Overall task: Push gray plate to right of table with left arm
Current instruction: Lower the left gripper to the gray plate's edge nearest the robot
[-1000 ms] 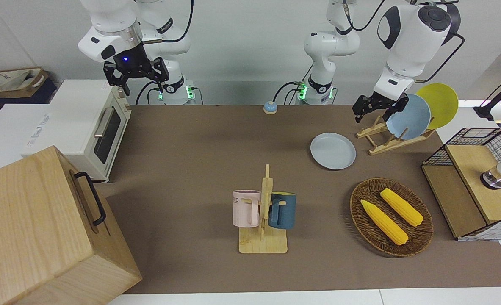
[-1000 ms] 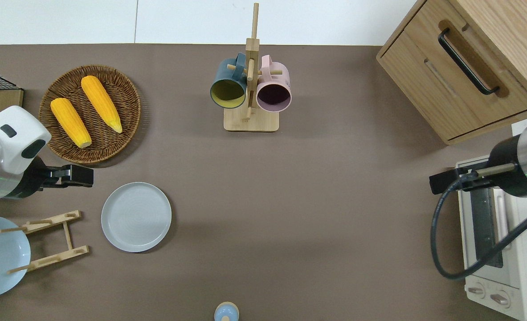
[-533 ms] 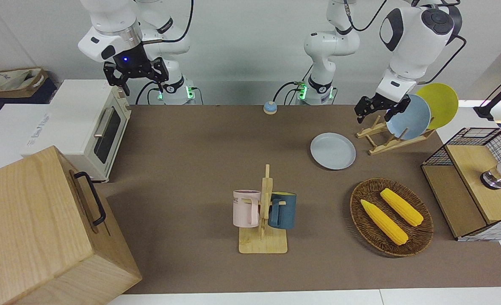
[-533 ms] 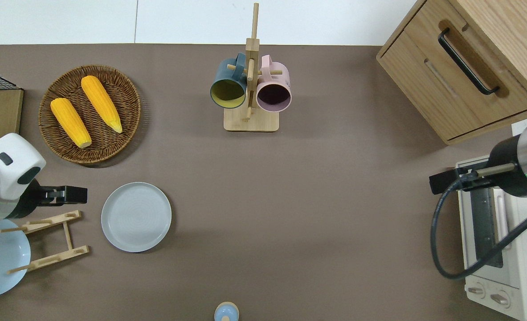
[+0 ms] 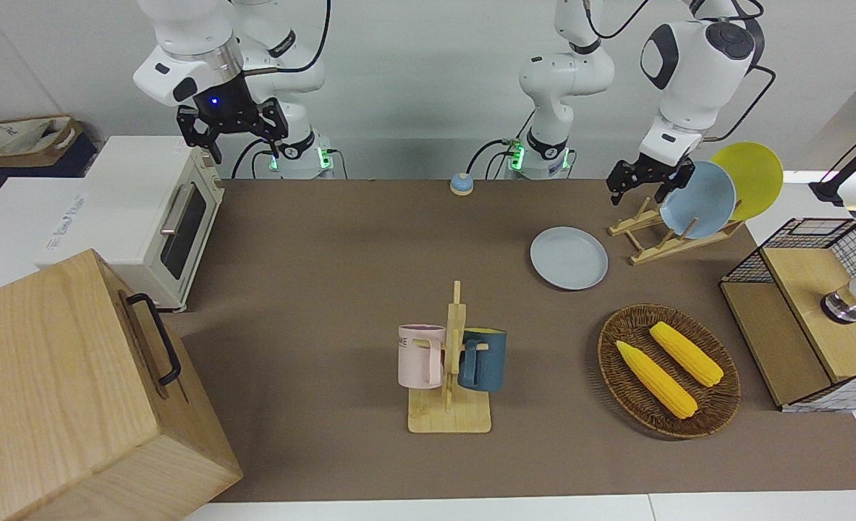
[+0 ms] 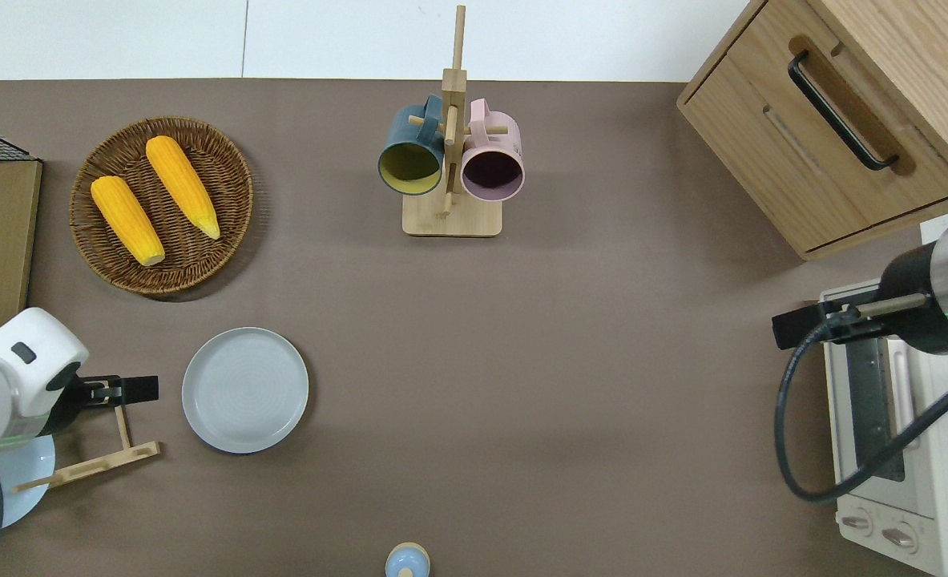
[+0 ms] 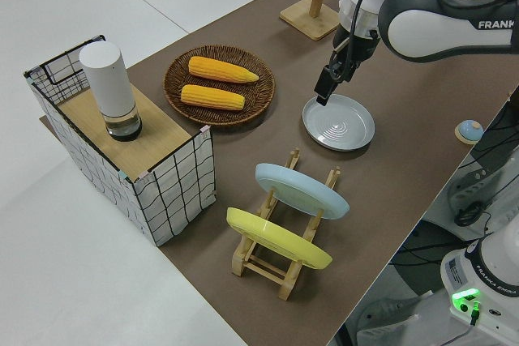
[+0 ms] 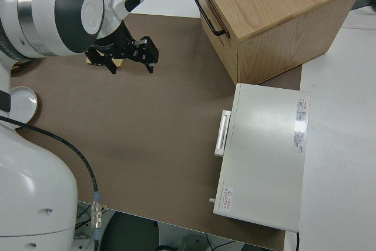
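Observation:
The gray plate [image 5: 569,257] [image 6: 245,389] [image 7: 338,121] lies flat on the brown table [image 5: 341,246], beside the wooden plate rack [image 5: 660,242] [image 6: 113,461]. My left gripper [image 5: 639,189] [image 6: 121,390] [image 7: 323,96] is open and empty. It hangs in the air over the rack's end, level with the plate and a short gap from the plate's rim on the left arm's side, touching nothing. My right gripper [image 5: 234,141] [image 8: 130,63] is open and its arm is parked.
The rack holds a sky-blue plate [image 5: 699,199] and a yellow plate [image 5: 753,177]. A corn basket [image 6: 161,204] lies farther from the robots than the gray plate. A mug stand [image 6: 449,172], a wooden cabinet [image 6: 834,120], a toaster oven [image 6: 890,433] and a small bell [image 6: 407,561] are also here.
My left gripper has moved toward the robots, from near the corn basket to level with the gray plate. The plate and the right arm have not moved.

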